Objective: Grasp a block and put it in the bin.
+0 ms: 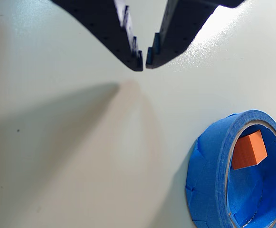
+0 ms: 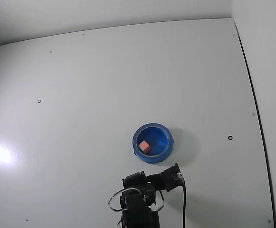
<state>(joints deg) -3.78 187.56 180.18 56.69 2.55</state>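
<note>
One block [image 1: 248, 150] inside the bin [image 1: 209, 171]; beside the bin, empty gripper [image 1: 144, 61] nearly clenched; no writing legible.

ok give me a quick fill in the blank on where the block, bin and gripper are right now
1. The block lies ____ the bin.
2. The gripper holds ____.
3. In the wrist view the bin sits at the lower ____.
4. The bin's colour is ____.

Missing words: inside; nothing; right; blue
</note>
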